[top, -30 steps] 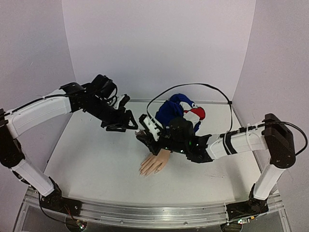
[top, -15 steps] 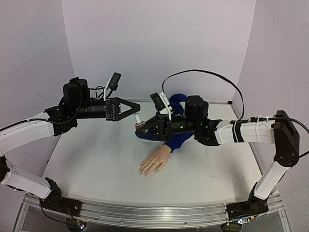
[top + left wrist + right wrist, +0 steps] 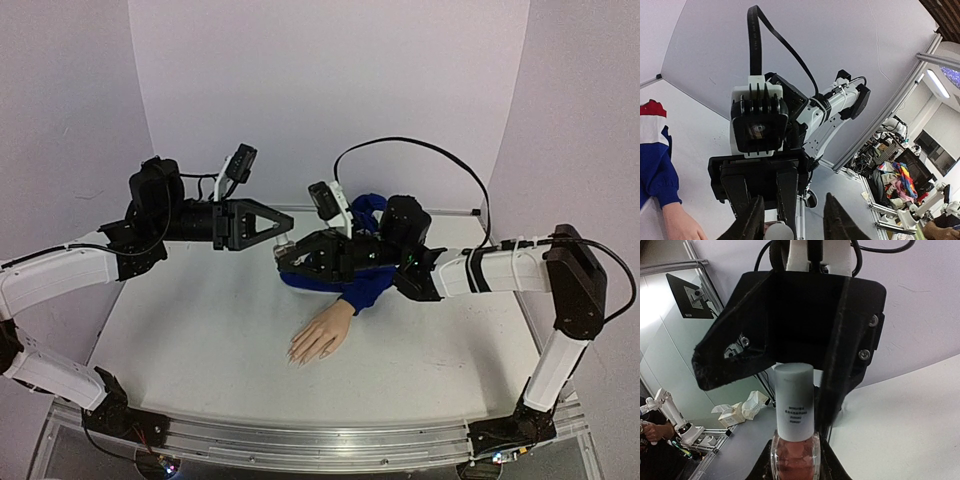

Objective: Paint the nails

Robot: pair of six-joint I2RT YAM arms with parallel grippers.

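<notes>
Polish bottle (image 3: 792,460) gets chopped off by the bottom edge on the right wrist cam, so only its shoulder shows under the white cap (image 3: 794,400). The print on that cap is too fuzzy to read. On the left wrist cam the left gripper (image 3: 792,229) shows its tips just above the bottom edge, right beside the cap. From above, the nails (image 3: 297,354) below the bottle are too tiny to judge for polish. The blue sleeve (image 3: 360,292) behind the bottle is half hidden by the right arm (image 3: 470,270).

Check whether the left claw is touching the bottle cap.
Cannot tell. Left wrist view: cap sits between the left claw's fingers, clear gap to one, no visible gap to the other. Right wrist view doesn't settle it.
</notes>
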